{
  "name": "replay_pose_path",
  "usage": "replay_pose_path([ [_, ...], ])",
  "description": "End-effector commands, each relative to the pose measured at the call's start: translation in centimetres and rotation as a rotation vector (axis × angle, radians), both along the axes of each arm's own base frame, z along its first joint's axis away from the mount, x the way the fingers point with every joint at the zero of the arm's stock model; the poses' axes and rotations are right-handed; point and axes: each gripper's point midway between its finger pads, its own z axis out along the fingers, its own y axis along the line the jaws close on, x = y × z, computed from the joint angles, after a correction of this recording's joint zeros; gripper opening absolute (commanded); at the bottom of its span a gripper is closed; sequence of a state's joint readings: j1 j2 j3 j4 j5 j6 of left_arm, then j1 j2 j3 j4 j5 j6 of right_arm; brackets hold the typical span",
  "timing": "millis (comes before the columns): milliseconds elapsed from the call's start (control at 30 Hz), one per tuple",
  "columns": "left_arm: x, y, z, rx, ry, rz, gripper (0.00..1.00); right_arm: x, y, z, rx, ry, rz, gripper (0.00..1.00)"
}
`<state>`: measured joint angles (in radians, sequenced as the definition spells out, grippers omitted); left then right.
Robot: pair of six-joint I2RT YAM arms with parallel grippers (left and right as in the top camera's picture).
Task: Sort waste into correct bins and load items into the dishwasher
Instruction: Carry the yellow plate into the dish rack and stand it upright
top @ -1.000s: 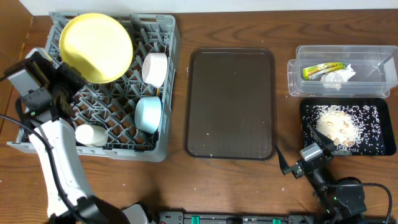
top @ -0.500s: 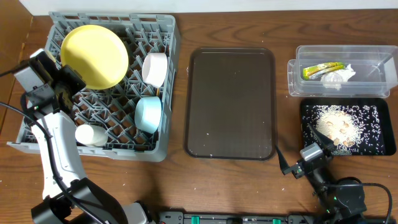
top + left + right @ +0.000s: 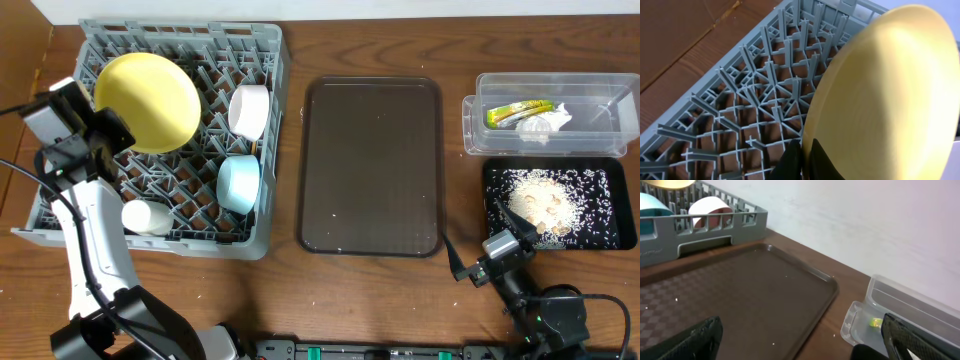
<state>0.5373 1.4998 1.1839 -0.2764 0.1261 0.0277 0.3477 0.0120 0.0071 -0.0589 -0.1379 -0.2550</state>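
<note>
**Left claw clamped on the yellow plate over the rack; right claw spread wide near the bins**

The left claw (image 3: 804, 152) is closed on the rim of the round yellow plate (image 3: 148, 102). In the left wrist view its two dark fingers (image 3: 790, 161) pinch the plate's edge between them. The plate is held tilted in the air above the upright pegs of the grey dish rack (image 3: 262, 60), over the rack's far left part, rising straight ahead of the claw. Off to the side of the claw, past the plate, a white bowl (image 3: 249, 110) sits on its side between the pegs. A light-blue bowl (image 3: 238, 183) sits just nearer than the white bowl. A small white cup (image 3: 146, 217) lies in the rack's near left part, behind the claw and beside the arm.

The right claw (image 3: 800, 325) is low over the desk (image 3: 400, 300) with its fingers far apart, holding nothing. The dark brown serving tray (image 3: 740, 295) spreads out directly in front of it. The shallow black tray (image 3: 622, 172) is just beside this claw and holds the scattered rice-like food scraps (image 3: 540, 205). Beyond that is the clear plastic tub (image 3: 600, 92), which holds the yellow-green snack wrapper (image 3: 518, 112) touching the crumpled white tissue (image 3: 546, 123).
</note>
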Motion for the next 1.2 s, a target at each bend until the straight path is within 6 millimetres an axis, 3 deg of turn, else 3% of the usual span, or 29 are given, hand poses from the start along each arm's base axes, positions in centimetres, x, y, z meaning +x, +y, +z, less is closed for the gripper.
replay_pose_path([
  [0,0.5,-0.6,-0.5,0.044,0.030,-0.018,0.07,0.1,-0.3,0.0,-0.004,-0.002,-0.015,0.99],
  [200,0.7,-0.9,-2.3,0.089,0.115,0.017,0.07,0.1,-0.3,0.0,-0.004,-0.002,-0.015,0.99],
  [500,1.5,-1.6,-1.7,0.153,0.117,0.012,0.07,0.1,-0.3,0.0,-0.004,-0.002,-0.015,0.99],
  [900,1.4,-1.2,-0.9,0.265,0.151,0.050,0.07,0.1,-0.3,0.0,-0.004,-0.002,-0.015,0.99],
  [1167,2.6,-3.2,-0.4,0.327,0.153,-0.007,0.07,0.1,-0.3,0.0,-0.004,-0.002,-0.015,0.99],
])
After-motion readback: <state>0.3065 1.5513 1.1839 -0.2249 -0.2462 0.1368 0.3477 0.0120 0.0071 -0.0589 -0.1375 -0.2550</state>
